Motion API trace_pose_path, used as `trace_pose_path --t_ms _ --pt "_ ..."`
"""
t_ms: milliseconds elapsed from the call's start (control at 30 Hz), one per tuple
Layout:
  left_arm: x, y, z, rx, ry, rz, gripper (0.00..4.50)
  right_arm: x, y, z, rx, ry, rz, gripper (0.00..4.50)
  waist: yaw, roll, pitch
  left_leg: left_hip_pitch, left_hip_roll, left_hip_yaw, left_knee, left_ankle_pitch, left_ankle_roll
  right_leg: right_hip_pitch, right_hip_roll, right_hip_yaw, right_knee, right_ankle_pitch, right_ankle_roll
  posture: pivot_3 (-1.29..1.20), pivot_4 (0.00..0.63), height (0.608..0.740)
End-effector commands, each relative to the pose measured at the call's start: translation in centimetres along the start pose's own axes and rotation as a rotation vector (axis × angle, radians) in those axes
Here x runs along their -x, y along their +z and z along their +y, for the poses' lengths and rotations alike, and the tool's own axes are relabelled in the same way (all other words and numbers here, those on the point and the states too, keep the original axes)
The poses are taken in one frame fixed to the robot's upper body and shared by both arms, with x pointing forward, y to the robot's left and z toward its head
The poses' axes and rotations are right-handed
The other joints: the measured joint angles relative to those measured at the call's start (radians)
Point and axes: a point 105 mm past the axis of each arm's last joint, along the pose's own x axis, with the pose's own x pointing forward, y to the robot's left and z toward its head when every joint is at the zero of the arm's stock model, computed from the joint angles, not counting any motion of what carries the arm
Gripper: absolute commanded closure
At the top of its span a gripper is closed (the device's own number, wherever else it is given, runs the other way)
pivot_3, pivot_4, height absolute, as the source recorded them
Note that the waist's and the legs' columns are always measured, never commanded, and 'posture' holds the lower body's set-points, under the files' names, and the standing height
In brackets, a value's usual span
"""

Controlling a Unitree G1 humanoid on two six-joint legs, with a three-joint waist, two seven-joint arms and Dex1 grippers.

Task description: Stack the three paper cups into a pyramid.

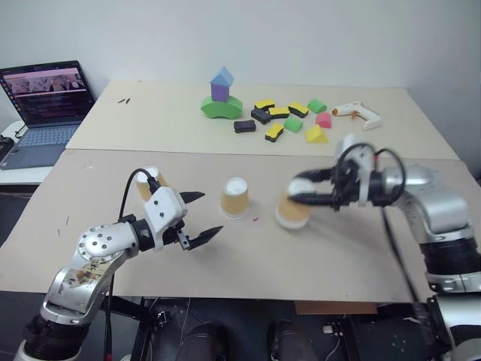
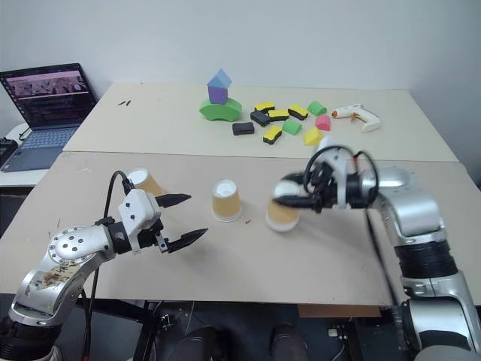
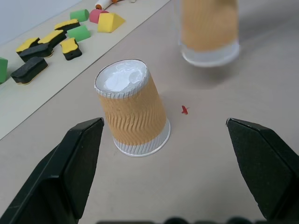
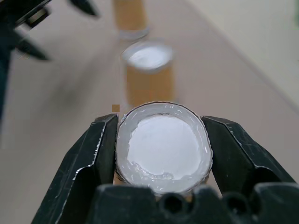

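Clamping an upturned cup by its white base, the right pincer holds it just beside the middle cup, while the left pincer, fingers apart, faces that middle cup, the third cup behind it.

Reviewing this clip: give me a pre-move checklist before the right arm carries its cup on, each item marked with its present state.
1. Right gripper shut on the right cup: ok.
2. Fingers seated on both sides of the cup's base end: ok.
3. Right cup lifted off the table: cannot tell.
4. Middle cup upside down, standing free: ok.
5. Left cup beside the middle cup as a base pair: not ok, apart.
6. Left gripper open, holding nothing: ok.
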Motion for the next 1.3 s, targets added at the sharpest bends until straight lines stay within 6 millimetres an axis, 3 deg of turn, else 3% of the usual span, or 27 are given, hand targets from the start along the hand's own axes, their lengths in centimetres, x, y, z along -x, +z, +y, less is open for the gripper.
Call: trace_pose_path --t_ms 33,267,567,1067,1133,1167,1200,1233,1300 --pt "0.2 1.1 0.0 -0.028 0.002 -0.027 0.00 -1.0 0.6 -0.6 0.104 0.020 0.013 1.92 0.002 0.000 0.000 0.000 0.000 0.000 0.000 0.000 0.000 0.000 0.000 0.000 0.000 0.000 0.000 0.00 0.150 0.705" --pt "0.6 1.2 -0.2 -0.026 0.024 -0.022 0.00 -3.3 1.7 -2.6 0.168 0.020 -0.029 1.92 0.004 0.000 0.000 -0.002 0.000 0.000 0.000 0.000 0.000 -0.001 0.000 -0.002 -0.001 0.000 0.000 0.00 0.150 0.705" --pt "1.0 1.3 0.2 -0.031 0.065 -0.015 0.00 -5.0 2.2 -4.0 0.177 0.006 -0.073 1.92 0.002 0.000 0.000 -0.002 0.000 0.000 0.000 0.000 0.000 0.000 0.000 -0.002 0.000 0.000 0.000 0.00 0.150 0.705" --pt "1.3 1.5 0.0 -0.034 0.073 -0.016 0.00 -6.4 2.6 -4.5 0.196 0.005 -0.087 1.92 0.000 0.000 0.000 -0.001 0.000 0.000 0.000 0.000 0.000 0.000 0.000 -0.002 0.000 0.000 0.000 0.00 0.150 0.705" --pt "1.2 1.5 0.0 -0.032 0.074 -0.018 0.00 -6.3 2.6 -4.7 0.189 -0.003 -0.089 0.93 -0.001 0.000 0.000 -0.001 0.000 0.000 0.000 0.000 0.000 0.000 0.000 -0.002 0.000 0.000 0.000 0.00 0.150 0.705" --pt "1.2 1.5 0.0 -0.032 0.074 -0.018 0.00 -6.3 2.5 -4.7 0.188 -0.005 -0.089 0.78 -0.001 0.000 0.000 -0.001 0.000 0.000 0.000 0.000 0.000 -0.001 0.000 -0.002 0.000 0.000 0.000 0.00 0.150 0.705" --pt "1.2 1.5 0.0 -0.032 0.074 -0.019 0.00 -6.3 2.5 -4.8 0.188 -0.009 -0.087 0.32 -0.001 0.000 0.000 -0.001 0.000 0.000 0.000 0.000 0.000 -0.001 0.000 -0.002 0.000 0.000 0.000 0.00 0.150 0.705" --pt "1.1 1.5 0.0 -0.032 0.073 -0.019 0.00 -6.3 2.5 -4.8 0.190 -0.011 -0.086 0.10 -0.001 0.000 0.000 -0.001 0.000 0.000 0.000 0.000 0.000 -0.001 0.000 -0.002 0.000 0.000 0.000 0.00 0.150 0.705" --pt "1.1 1.5 -0.1 -0.032 0.073 -0.020 0.00 -6.2 2.5 -4.8 0.192 -0.012 -0.087 0.10 0.000 0.000 0.000 -0.001 0.000 0.000 0.000 0.000 0.000 -0.001 0.000 -0.002 0.000 0.000 0.000 0.00 0.150 0.705"
